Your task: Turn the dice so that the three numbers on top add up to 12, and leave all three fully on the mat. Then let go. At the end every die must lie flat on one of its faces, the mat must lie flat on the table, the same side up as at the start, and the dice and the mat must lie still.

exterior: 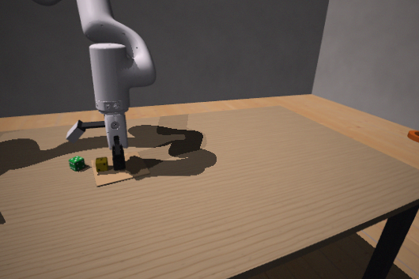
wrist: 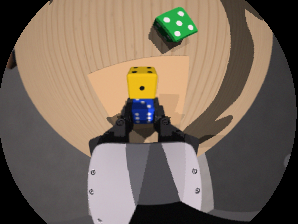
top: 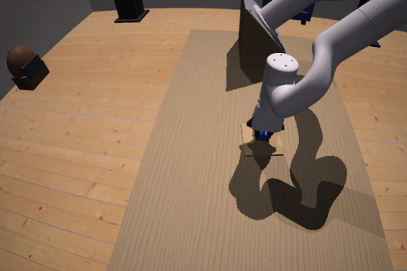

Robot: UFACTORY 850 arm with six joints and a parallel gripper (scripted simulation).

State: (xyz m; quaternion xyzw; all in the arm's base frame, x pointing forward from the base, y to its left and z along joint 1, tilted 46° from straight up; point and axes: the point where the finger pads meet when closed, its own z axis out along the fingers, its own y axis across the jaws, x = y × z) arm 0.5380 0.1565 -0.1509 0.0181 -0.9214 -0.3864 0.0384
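Note:
A small tan mat [exterior: 118,172] lies on the table; it also shows in the wrist view [wrist: 143,106] and in the top view [top: 265,147]. My gripper [wrist: 143,104] is shut on a blue die [wrist: 141,110], low over the mat. In the exterior view the gripper [exterior: 118,160] hides the blue die. A yellow die [wrist: 143,83] sits on the mat, right against the blue die's far side, one pip on top; it shows in the exterior view [exterior: 101,164]. A green die [wrist: 176,24] lies off the mat on the table, five pips up, also in the exterior view [exterior: 77,163].
A dark slanted panel [top: 255,42] stands at the table's far end near the arm's base. An orange object [exterior: 413,135] lies on the floor beyond the table's right edge. A brown object [top: 24,66] sits on the floor at the left.

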